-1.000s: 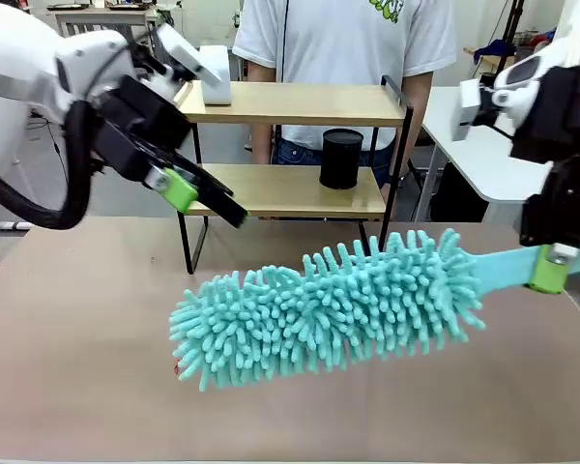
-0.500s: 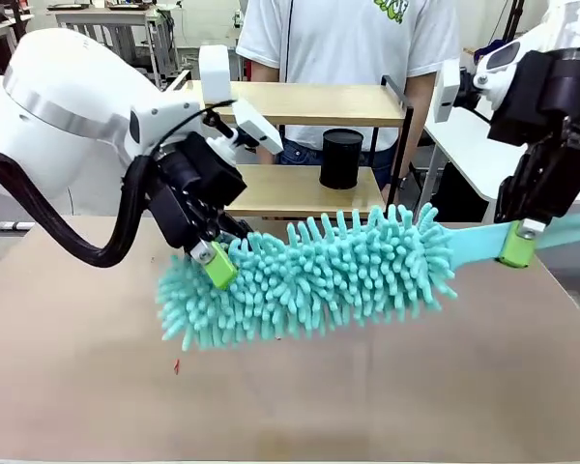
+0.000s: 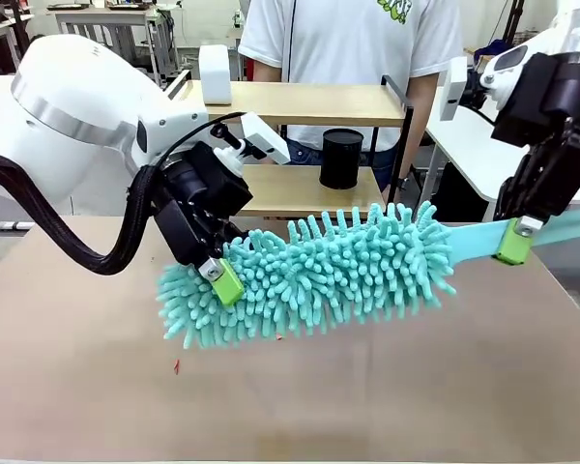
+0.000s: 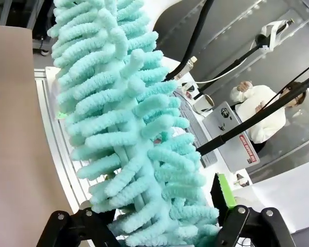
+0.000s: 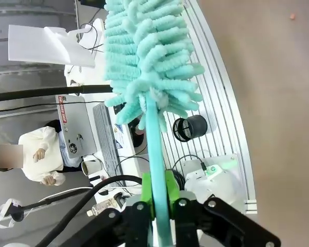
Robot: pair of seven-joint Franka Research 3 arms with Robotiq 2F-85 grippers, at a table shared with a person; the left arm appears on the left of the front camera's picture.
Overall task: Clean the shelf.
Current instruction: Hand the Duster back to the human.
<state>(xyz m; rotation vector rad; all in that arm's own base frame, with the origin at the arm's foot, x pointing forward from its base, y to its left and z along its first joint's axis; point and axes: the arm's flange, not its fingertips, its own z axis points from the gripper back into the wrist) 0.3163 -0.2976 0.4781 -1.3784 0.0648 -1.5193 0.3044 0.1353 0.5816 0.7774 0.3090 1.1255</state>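
The shelf [image 3: 300,102] stands at the table's far side, its two wooden boards in a black frame. In front of it a teal fluffy duster [image 3: 338,271] hangs level well above the table. My left gripper [image 3: 222,275] is closing on the left end of the fluffy head. In the left wrist view the duster [image 4: 123,103] fills the space between the left gripper's [image 4: 159,216] fingers. My right gripper [image 3: 512,242] is shut on the flat teal handle at the right. The right wrist view shows the handle clamped in the right gripper [image 5: 158,190], with the duster head [image 5: 144,46] beyond.
A black cylinder [image 3: 341,158] stands on the shelf's lower board and a white block [image 3: 215,74] on the upper board's left end. A person in a white shirt [image 3: 348,39] stands behind the shelf. The brown tabletop [image 3: 367,387] is bare in front of the duster.
My left arm swung down from beside the shelf to the duster's left end and began closing on the fluffy head. The right gripper carried the duster slightly left.
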